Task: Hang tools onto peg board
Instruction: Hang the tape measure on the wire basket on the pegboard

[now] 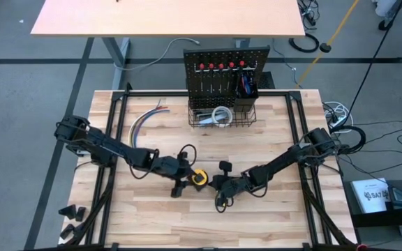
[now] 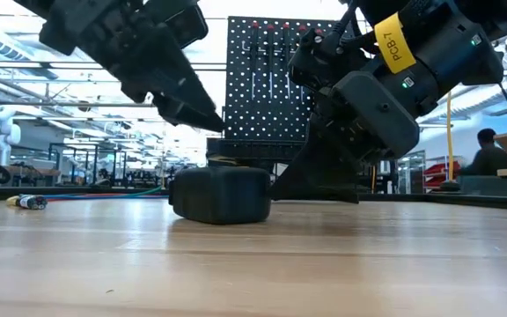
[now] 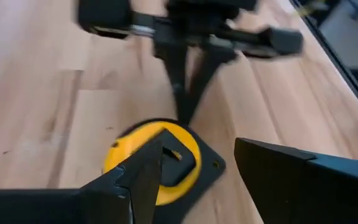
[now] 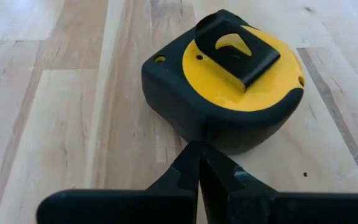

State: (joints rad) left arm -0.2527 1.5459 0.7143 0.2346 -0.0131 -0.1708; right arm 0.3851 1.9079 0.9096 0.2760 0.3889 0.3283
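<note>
There the tape measure [image 4: 225, 81] lay flat — right gripper [image 4: 197, 152] pressed together, tips touching its side; left gripper [image 3: 194, 165] spread just beside it.

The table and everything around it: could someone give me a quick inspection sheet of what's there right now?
Surface: light wooden table, slatted planks.
Job's things: yellow tape measure lies flat mid-table, clip side up; peg board stands at the far edge with red-handled screwdrivers hung in a row; white tape roll sits in its wire basket.
Clutter: bundle of coloured wires left of the basket.
Grippers: left gripper open, fingers raised beside the tape measure; right gripper shut, tip against the tape measure's edge.
Cables: loose cables on the floor by the table's right side.
Surroundings: second table beyond; a person seated far off.
</note>
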